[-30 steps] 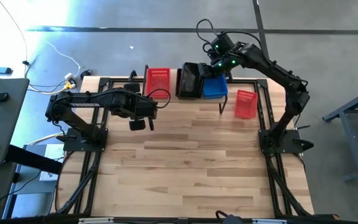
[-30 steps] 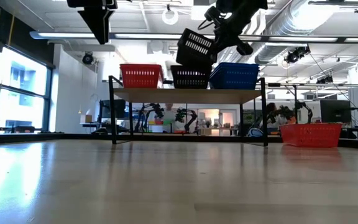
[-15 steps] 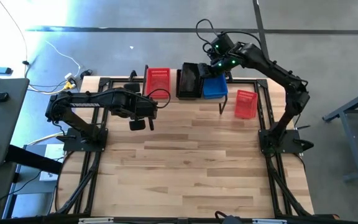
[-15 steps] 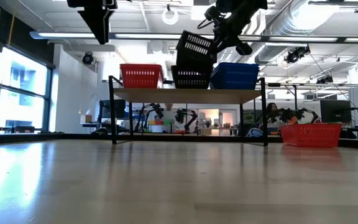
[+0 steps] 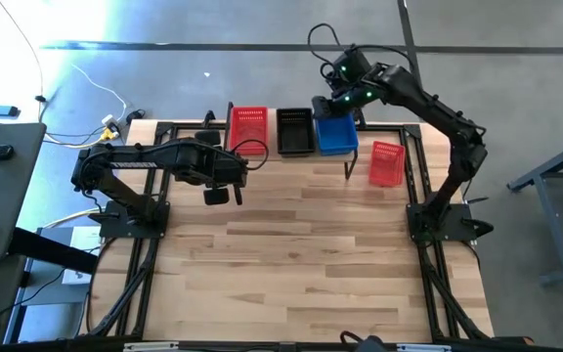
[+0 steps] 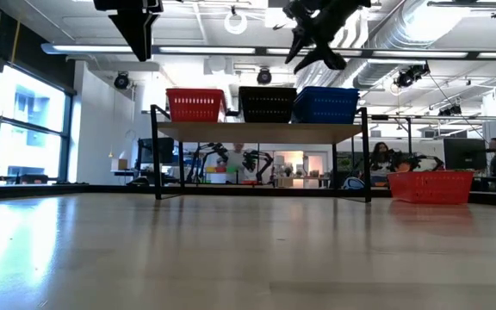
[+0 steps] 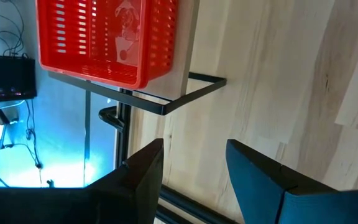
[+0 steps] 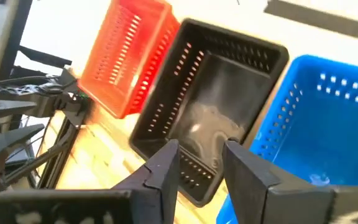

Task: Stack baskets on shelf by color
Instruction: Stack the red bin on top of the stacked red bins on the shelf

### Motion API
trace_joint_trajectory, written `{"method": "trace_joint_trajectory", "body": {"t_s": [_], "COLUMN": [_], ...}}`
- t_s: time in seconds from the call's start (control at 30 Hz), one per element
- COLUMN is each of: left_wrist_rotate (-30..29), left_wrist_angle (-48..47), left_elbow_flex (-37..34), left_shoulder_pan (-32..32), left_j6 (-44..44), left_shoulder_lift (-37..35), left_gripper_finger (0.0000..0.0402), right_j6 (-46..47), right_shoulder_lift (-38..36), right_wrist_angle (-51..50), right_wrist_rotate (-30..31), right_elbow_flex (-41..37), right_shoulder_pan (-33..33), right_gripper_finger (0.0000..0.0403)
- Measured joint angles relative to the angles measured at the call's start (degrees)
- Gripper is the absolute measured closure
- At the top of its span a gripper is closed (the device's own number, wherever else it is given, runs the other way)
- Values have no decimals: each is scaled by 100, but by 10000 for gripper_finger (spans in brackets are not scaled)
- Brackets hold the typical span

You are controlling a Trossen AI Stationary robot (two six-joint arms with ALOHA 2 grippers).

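Note:
The shelf (image 6: 261, 130) stands at the table's far edge. On its plank a red basket (image 5: 249, 127), a black basket (image 5: 295, 130) and a blue basket (image 5: 337, 134) rest side by side on their bottoms, level. Another red basket (image 5: 387, 163) rests on the tabletop right of the shelf. My right gripper (image 8: 201, 165) hovers open above the black and blue baskets, with nothing between its fingers. My left gripper (image 7: 194, 168) hangs open high over the table, on the near side of the shelf's left end.
The shelf's thin black legs (image 6: 368, 164) stand on the tabletop. Bare wooden tabletop (image 5: 301, 254) stretches from the shelf to the near edge. Both arm bases (image 5: 443, 220) sit at the table's sides. The room behind holds desks and a person far off.
My right gripper has let go of the black basket, which it held tilted above the shelf's middle. That basket has dropped onto the black one there and now sits level between the red and blue baskets. The gripper stays above the shelf.

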Motion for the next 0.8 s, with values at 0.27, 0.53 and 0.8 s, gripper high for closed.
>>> {"method": "trace_joint_trajectory", "body": {"t_s": [0.27, 0.53, 0.8], "left_wrist_rotate": [-6, 8, 13], "left_wrist_angle": [-2, 148, 336], "left_elbow_flex": [0, 0, 0], "left_shoulder_pan": [-1, -9, -9], "left_j6": [-2, -15, -207], "left_shoulder_lift": [0, 0, 0], "left_gripper_finger": [238, 238, 238], "right_j6": [-630, -1166, -997], "right_shoulder_lift": [-7, -13, -13], "right_wrist_angle": [-360, -1646, -2583], "right_wrist_rotate": [77, 1758, 3477], "right_elbow_flex": [556, 664, 664], "right_shoulder_pan": [183, 587, 896], "right_gripper_finger": [295, 295, 295]}}
